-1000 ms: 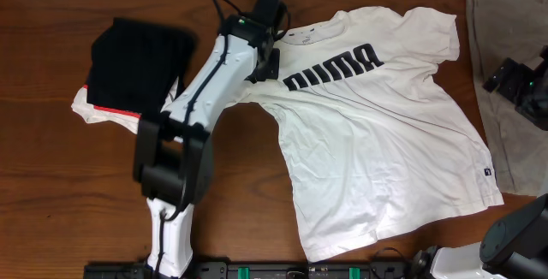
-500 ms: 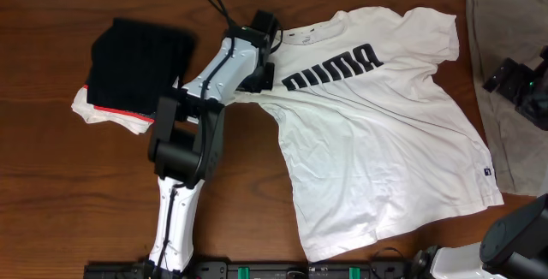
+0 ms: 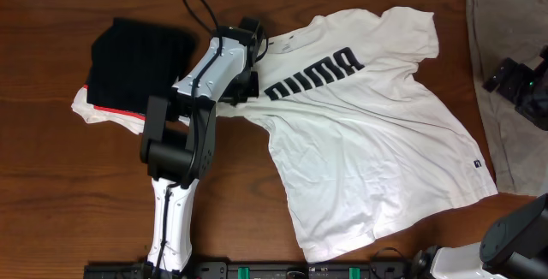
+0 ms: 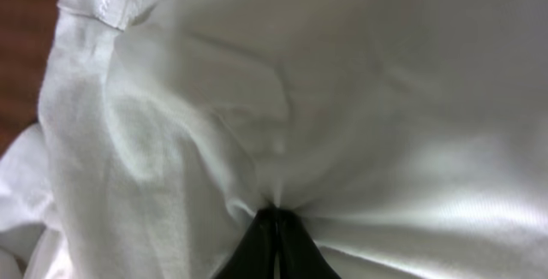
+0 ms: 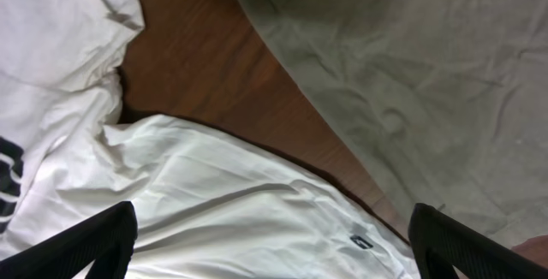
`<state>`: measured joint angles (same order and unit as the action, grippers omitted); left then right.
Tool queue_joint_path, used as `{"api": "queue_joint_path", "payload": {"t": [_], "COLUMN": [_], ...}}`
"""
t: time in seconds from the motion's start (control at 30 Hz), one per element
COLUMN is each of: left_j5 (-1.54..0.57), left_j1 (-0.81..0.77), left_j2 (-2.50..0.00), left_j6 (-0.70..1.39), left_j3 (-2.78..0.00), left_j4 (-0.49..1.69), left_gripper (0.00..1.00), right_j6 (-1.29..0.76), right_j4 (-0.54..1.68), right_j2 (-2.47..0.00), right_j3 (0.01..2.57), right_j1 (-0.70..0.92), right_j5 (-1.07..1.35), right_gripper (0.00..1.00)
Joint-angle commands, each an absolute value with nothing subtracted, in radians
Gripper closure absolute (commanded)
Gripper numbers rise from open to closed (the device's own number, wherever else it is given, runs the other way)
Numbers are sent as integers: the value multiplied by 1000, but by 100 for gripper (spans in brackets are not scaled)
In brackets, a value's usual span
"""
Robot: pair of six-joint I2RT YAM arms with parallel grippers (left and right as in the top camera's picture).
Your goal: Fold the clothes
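The left fingers [image 4: 276, 228] are pressed fully together on a pinch of white cotton. The fabric puckers into tight creases that radiate from the dark tips, and a stitched hem edge shows at the upper left of the left wrist view. Seen from overhead, this grip sits at the sleeve side of the white short-sleeved cotton T-shirt [image 3: 368, 142], just beside the first letter of the large black block lettering [image 3: 312, 74] on its chest.

The right fingers [image 3: 518, 84] are spread as wide as they go and hold nothing. In the right wrist view their two dark fingertips [image 5: 86, 240] show only at the lower corners, well apart.

The T-shirt lies front up and mostly flat across the middle of the brown wooden desk [image 3: 68, 210]. It is turned at an angle, with the collar toward the far edge, the hem toward the near right, and shallow wrinkles across the body. A small black hem tag [image 3: 474, 163] sits at the right corner of the hem.

The right fingers hang over a flat olive-grey cloth [image 3: 505, 22] that lies along the right edge of the desk. A strip of bare wood separates the cloth from the T-shirt.

To the left of the left arm lies a black folded garment with a red edge [image 3: 141, 56]. It rests on a crumpled white cloth [image 3: 86, 108] that pokes out beneath it.
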<state>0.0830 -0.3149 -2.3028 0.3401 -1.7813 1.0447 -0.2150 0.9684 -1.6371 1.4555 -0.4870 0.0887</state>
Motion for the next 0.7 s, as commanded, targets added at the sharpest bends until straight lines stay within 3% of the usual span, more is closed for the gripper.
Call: {"api": "queue_joint_path", "payload": {"t": [0.0, 0.3, 0.67], "left_j5": [83, 71, 60], "left_j1": [-304, -305, -307], "left_j2": [-2387, -2366, -2153], "left_j6": [472, 506, 505], "left_j3": [-1673, -1662, -1662], "left_j4": [1089, 1142, 1125], "left_gripper": [94, 94, 94], "right_j6": [-208, -208, -208], "right_j4": [969, 969, 969], "right_j2": [-1641, -1641, -1641], "right_j3": [1456, 1456, 1456], "right_j1": [-491, -491, -491], "right_j5": [79, 79, 79], "right_gripper": [1, 1, 1]}}
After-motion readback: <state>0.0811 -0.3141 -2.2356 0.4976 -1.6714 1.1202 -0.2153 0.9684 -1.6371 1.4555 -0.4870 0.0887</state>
